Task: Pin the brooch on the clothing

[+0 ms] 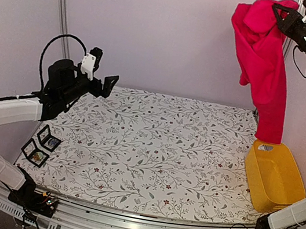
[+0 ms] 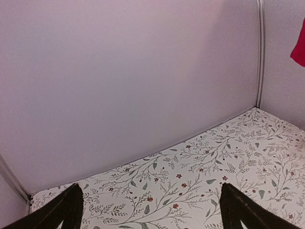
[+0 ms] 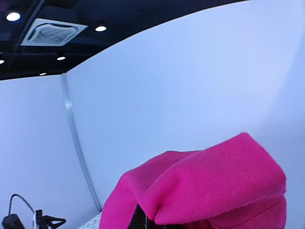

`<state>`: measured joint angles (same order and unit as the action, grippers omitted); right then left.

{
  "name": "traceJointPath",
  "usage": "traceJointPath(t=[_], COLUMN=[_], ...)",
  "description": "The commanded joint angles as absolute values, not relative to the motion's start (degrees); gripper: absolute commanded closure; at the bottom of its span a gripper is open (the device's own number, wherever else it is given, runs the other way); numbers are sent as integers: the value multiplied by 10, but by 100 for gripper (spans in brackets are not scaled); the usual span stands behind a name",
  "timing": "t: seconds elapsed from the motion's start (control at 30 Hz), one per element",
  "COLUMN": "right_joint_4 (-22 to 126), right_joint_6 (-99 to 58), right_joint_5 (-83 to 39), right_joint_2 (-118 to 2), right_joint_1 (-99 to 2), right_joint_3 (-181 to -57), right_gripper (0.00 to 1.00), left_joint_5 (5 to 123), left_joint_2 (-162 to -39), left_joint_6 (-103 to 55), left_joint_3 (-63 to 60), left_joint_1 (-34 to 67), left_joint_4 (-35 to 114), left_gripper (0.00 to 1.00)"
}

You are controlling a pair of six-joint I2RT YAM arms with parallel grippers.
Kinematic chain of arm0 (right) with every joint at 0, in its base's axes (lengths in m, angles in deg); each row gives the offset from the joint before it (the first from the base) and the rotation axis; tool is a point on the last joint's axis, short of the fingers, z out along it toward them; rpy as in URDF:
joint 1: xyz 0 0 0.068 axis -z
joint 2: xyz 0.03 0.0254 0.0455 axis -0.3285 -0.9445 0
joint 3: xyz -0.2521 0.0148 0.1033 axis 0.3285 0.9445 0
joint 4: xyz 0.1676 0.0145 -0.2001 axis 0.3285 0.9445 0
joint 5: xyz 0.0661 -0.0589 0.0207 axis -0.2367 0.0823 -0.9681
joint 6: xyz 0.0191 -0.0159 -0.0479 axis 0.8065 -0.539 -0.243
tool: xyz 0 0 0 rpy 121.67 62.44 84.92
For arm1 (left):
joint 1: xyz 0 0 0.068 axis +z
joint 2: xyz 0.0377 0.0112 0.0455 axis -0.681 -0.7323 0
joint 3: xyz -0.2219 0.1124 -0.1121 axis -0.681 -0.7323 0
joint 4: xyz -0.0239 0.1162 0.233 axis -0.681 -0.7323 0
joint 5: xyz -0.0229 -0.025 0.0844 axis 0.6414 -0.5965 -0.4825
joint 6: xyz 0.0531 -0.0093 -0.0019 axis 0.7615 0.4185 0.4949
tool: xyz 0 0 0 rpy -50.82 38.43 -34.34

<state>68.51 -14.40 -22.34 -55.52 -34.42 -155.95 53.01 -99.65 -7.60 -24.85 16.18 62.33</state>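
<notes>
The right fingers [image 1: 284, 17] pinch the red T-shirt [image 1: 263, 74], which hangs high at the far right over the yellow bin [image 1: 281, 189]; the left fingers [image 1: 110, 81] stand wide and empty. I think it is best to carry it left and lower it slowly, flat on the surface [image 1: 159, 145].

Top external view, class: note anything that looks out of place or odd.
The red T-shirt hangs bunched from the right pincer, high up, its hem near the yellow bin, not spread on the tablecloth.
</notes>
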Motion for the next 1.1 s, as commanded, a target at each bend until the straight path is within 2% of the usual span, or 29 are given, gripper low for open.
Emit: traceJointPath(t=[0.0, 0.13, 0.3, 0.37, 0.43, 0.47, 0.53, 0.6, 0.7, 0.8, 0.83, 0.93, 1.0, 1.07], right_joint_4=[527, 440, 420, 436, 448, 451, 480, 570, 728, 763, 747, 712, 708, 709], right_joint_6=[-183, -117, -51, -79, -110, -119, -118, -92, -54, -88, -103, -172, -194, -207], right_joint_5=[-441, -638, -675, -619, -501, -441, -338, -219, -135, -115, -113, -120, -126, -122], right_joint_2=[-621, -685, -754, -765, -768, -769, -781, -808, -883, -912, -905, -873, -867, -875], right_joint_1=[-432, -452, -453, -453, -450, -446, -426, -397, -355, -364, -378, -427, -458, -487], right_joint_3=[-1585, -1584, -1521, -1459, -1382, -1343, -1295, -1296, -1373, -1376, -1357, -1313, -1305, -1307], right_gripper=[100, 100, 100, 98, 90, 82, 57, 46, 42, 40, 38, 31, 31, 34], left_joint_5=[500, 463, 419, 399, 381, 377, 375, 369, 366, 408, 435, 519, 568, 584], left_joint_2=[-976, -967, -963, -963, -967, -969, -979, -992, -1021, -1061, -1077, -1122, -1147, -1165], left_joint_6=[-89, -94, -89, -87, -88, -88, -86, -89, -125, -199, -220, -268, -281, -282], left_joint_3=[-241, -246, -248, -248, -250, -250, -251, -252, -247, -240, -237, -227, -223, -218], left_joint_1=[154, 154, 154, 154, 154, 154, 154, 151, 146, 141, 139, 130, 115, 87], left_joint_4=[611, 608, 607, 607, 605, 602, 592, 585, 570, 537, 524, 483, 461, 434], left_gripper=[0, 0, 0, 0, 0, 0, 0, 0, 0, 1, 3, 26, 40, 47])
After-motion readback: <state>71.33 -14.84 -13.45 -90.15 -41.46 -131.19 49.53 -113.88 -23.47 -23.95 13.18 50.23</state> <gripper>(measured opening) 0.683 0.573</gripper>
